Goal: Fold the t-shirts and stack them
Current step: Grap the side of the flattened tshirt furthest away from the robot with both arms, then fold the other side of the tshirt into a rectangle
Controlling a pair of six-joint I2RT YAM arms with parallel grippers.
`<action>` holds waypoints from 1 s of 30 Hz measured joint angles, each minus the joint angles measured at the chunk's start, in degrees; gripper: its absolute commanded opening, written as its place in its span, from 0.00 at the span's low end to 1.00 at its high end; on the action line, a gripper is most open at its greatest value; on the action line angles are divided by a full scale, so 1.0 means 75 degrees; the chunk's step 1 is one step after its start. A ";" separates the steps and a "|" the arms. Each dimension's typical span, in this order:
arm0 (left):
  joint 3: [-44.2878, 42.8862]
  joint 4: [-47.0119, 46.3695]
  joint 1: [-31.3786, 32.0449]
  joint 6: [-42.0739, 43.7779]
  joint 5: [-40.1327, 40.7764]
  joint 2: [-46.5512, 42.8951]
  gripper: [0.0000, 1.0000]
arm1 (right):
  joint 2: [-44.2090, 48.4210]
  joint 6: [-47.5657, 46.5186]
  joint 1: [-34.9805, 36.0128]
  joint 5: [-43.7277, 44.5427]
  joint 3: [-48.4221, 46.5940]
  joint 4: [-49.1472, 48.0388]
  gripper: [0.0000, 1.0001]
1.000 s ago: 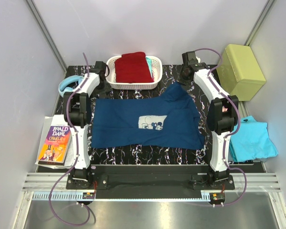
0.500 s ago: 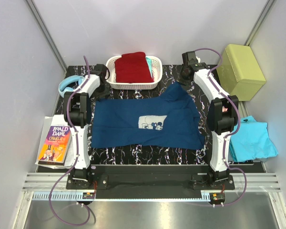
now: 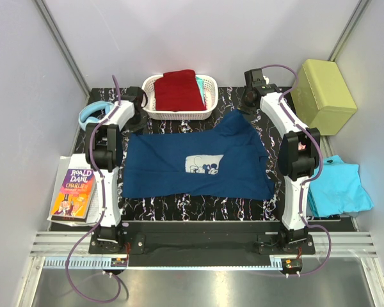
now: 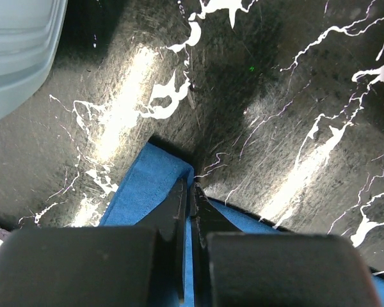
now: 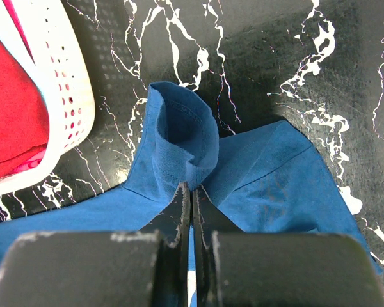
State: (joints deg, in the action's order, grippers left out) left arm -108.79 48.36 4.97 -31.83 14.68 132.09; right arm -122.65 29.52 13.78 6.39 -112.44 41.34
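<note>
**Navy t-shirt** (image 3: 179,169): spread print side up across the middle of the tabletop (image 3: 198,206), with its far-right part drawn up into a peak.

**My right gripper** (image 5: 192,188): jaws pressed together, pinching that peak near the far-right corner. Its wrist view shows a rolled sleeve opening just beyond the fingertips, a detail the overhead view does not show.

**My left gripper** (image 4: 191,188): jaws likewise pressed together, nipping the shirt's far-left hem corner where it lies on the tabletop. From overhead, this contact is visible.

**Other shirts:** The dark red t-shirt (image 3: 177,91) in the white basket (image 3: 208,107) at the far edge appears overhead and in the right wrist view. The turquoise t-shirt (image 3: 339,187) at the right edge appears only overhead.
</note>
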 measured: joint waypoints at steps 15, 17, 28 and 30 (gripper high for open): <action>0.1413 -0.0038 0.0189 -0.0087 0.0032 -0.1676 0.00 | 0.1049 -0.0047 0.0000 0.0621 0.0796 0.0003 0.00; 0.1690 -0.0055 0.0291 -0.0146 0.0073 -0.2194 0.00 | 0.1478 -0.0055 0.0006 0.0740 0.0994 -0.0026 0.00; 0.2920 -0.0047 0.1110 -0.0236 0.0361 -0.3550 0.00 | 0.3555 -0.0023 0.0335 0.1239 0.2993 -0.0224 0.00; 0.3153 -0.0055 0.1105 -0.0277 0.0405 -0.3669 0.00 | 0.3780 0.0017 0.0463 0.1262 0.3491 -0.0204 0.00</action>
State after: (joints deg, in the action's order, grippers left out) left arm -85.14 47.94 13.26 -33.91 17.72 104.57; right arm -94.30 29.65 17.26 15.86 -86.26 39.81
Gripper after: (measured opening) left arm 0.017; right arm 0.012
